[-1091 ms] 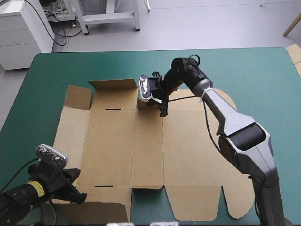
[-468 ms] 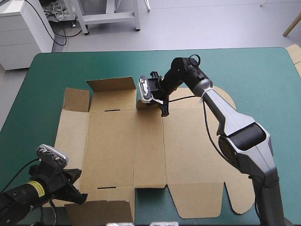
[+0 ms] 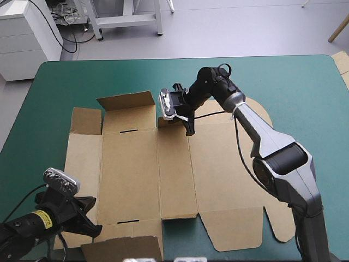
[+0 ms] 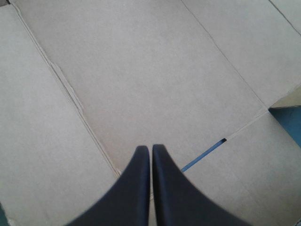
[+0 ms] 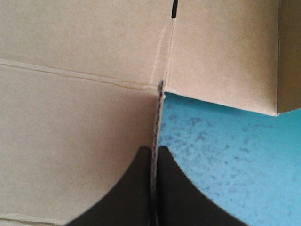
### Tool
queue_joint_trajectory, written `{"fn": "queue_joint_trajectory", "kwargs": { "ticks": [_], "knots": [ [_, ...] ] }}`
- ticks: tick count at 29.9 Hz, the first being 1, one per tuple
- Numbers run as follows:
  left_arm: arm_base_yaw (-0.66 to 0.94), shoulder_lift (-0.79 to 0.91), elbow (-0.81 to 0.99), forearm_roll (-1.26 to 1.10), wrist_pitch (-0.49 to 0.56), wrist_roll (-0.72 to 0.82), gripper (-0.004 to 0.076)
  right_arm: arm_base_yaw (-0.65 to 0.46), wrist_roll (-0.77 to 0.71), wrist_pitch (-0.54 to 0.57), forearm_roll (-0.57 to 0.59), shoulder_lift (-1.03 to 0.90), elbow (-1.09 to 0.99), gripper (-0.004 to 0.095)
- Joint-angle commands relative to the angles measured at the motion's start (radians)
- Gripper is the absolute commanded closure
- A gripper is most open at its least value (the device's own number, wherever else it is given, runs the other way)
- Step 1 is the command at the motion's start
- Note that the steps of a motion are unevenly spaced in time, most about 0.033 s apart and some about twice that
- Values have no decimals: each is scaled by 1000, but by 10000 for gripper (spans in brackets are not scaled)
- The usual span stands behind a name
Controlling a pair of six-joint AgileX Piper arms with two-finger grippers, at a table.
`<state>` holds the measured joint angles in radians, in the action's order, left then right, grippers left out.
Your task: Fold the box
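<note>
Nearest the robot, the left tool [image 3: 90, 219] sits over the near left corner of the box [image 3: 180, 164]. Its black fingers [image 4: 136, 188] are closed with nothing between them, above the sheet. Just ahead of that tool a narrow slot [image 4: 203, 160] shows the teal-green surface [image 3: 283, 87] through the board, and a crease [image 4: 70, 94] runs away from the fingertips. Beyond it the brown box lies spread flat over the middle of the surface, panels opened out, with a far left flap [image 3: 125, 102] tipped up. Farthest off, the right tool [image 3: 189, 126] is at the box's far edge, nipped narrow on an upright piece of board whose edge stands between its fingers. Board lies to one side of it and bare surface to the other, with a second slot [image 5: 174, 8] ahead.
</note>
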<state>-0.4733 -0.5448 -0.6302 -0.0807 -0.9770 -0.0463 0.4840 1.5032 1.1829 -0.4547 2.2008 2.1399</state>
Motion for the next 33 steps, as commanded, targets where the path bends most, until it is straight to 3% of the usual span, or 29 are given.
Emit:
{"fn": "queue_joint_trajectory", "kwargs": {
  "ticks": [1,4,9,12,17,20,24,33],
  "knots": [
    [-8,-4,-36,-17,51,8,731,-1,-2,-14,-48,-66,32,888],
    [-8,-4,-36,-17,43,8,731,-1,0,-14,-48,-66,32,740],
    [-8,-4,-36,-17,25,8,731,-1,-2,-14,-48,-72,34,368],
    [-8,-4,-36,-17,24,8,731,-1,-71,-14,-48,-94,34,284],
    [-8,-4,-36,-12,24,8,731,-1,-223,-18,-27,-161,35,295],
    [-8,-4,-36,-12,24,8,731,-1,-351,-18,9,-204,35,350],
    [-8,-4,-36,-12,24,8,731,-1,-504,-16,98,-249,35,484],
    [-8,-4,-36,-12,27,0,731,-1,-876,-14,380,-316,35,908]
  ]
}}
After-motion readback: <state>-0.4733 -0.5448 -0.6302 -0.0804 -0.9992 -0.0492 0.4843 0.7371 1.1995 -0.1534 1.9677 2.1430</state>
